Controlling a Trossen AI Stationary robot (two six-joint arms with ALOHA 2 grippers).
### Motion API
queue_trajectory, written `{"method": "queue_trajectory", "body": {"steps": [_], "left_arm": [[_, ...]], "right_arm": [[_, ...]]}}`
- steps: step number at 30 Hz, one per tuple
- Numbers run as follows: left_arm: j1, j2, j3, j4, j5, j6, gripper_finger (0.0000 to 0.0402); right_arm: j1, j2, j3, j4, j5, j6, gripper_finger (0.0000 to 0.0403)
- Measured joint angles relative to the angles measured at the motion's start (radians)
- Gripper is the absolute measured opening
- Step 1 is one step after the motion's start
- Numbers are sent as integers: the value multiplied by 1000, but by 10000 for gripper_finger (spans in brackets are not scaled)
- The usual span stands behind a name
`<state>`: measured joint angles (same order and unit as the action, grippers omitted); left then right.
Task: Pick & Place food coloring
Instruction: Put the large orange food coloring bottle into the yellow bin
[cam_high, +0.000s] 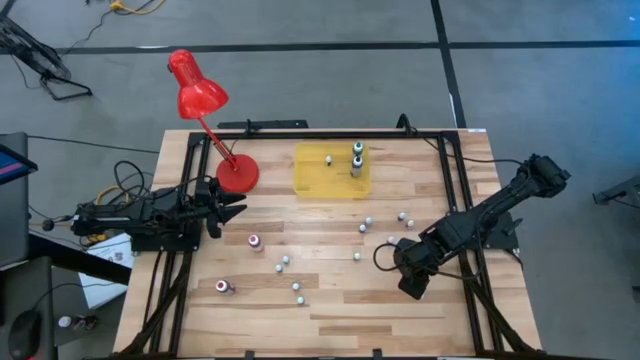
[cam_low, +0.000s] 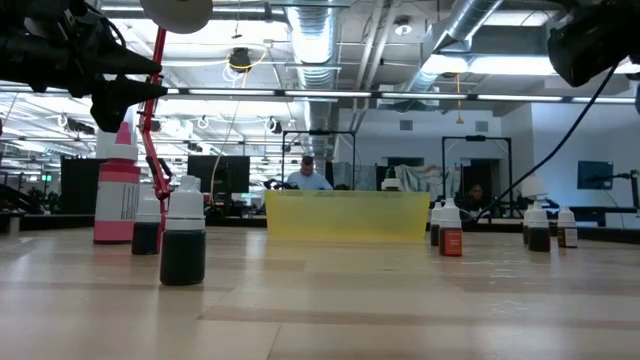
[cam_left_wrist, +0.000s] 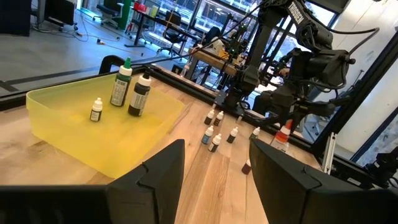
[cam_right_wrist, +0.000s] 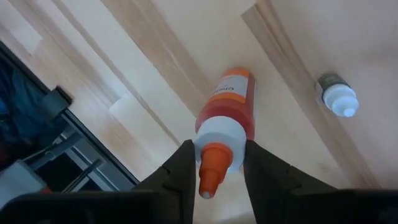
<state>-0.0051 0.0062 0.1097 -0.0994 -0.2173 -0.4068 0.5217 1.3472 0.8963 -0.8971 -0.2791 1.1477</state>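
Bottle of orange food coloring (cam_right_wrist: 227, 115), small stiff plastic with white shoulder and orange nozzle, stands on the pale wood-plank table (cam_high: 330, 300) near its right side, my right claw (cam_right_wrist: 214, 163) pinching its shoulder; light, slick, tippy, so grip low on the collar.

A red desk lamp (cam_high: 197, 95) stands with its round base near the far left corner of the pale wooden plank surface (cam_high: 330, 310), its shade leaning out past the far edge. A flat yellow translucent plastic tray (cam_high: 318, 182) lies near the middle of the far edge. A black metal frame (cam_high: 448, 160) runs along the surface's edges. Beyond it, a person (cam_low: 306, 172) sits in the room.
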Motion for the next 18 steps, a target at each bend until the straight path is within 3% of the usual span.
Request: {"method": "queue_trajectory", "body": {"steps": [11, 18], "left_arm": [[0, 0, 0, 0, 0, 0, 174], [0, 0, 0, 0, 0, 0, 174]], "right_arm": [[-36, 1, 116, 16, 143, -179, 99], [-142, 1, 167, 33, 289, -367, 100]]}}
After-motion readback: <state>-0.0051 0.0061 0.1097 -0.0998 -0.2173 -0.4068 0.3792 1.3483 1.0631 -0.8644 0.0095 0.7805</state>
